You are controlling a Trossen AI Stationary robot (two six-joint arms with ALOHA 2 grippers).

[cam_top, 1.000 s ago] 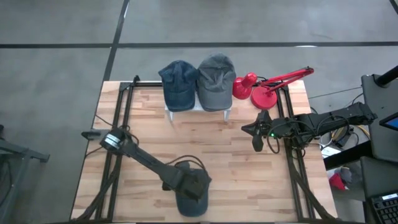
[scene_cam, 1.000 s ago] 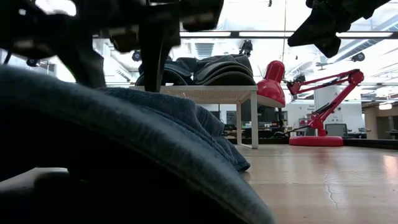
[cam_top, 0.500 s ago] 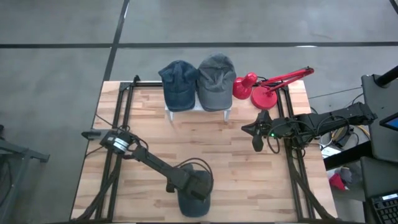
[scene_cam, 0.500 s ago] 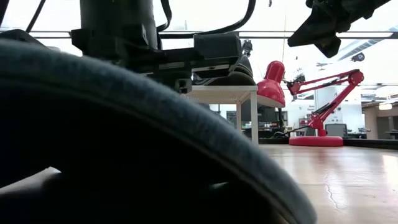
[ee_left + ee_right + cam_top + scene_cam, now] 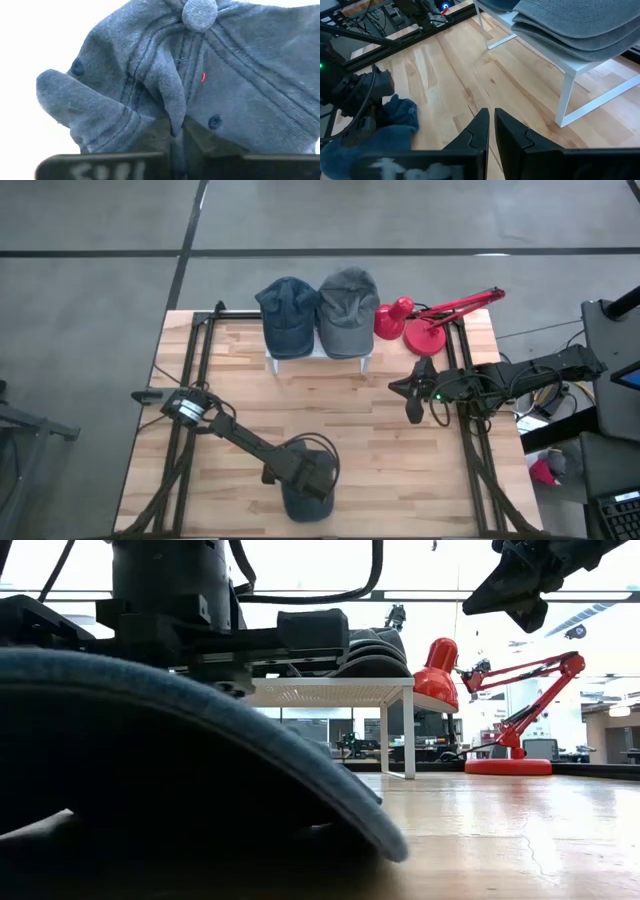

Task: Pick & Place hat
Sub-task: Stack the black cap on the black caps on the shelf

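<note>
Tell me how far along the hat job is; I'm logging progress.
Done: caps, blue and grey, sit on the white rack. In hand: left gripper pinches a fold of another blue cap. Left: lifting and placing it. Right gripper waits, shut.

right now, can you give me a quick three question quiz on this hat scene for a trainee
1. True or false: the left pincer has pinched a fold of the blue hat at the table's near edge.
2. How many hats sit on the white rack?
3. Which thing stands just right of the rack: A) red lamp, B) green mug, C) cardboard box?

Key
1. True; the fabric is bunched between its fingers.
2. More than two: blue and grey caps, side by side.
3. A. The right pincer waits shut, holding nothing, above the table in front of the lamp.
</note>
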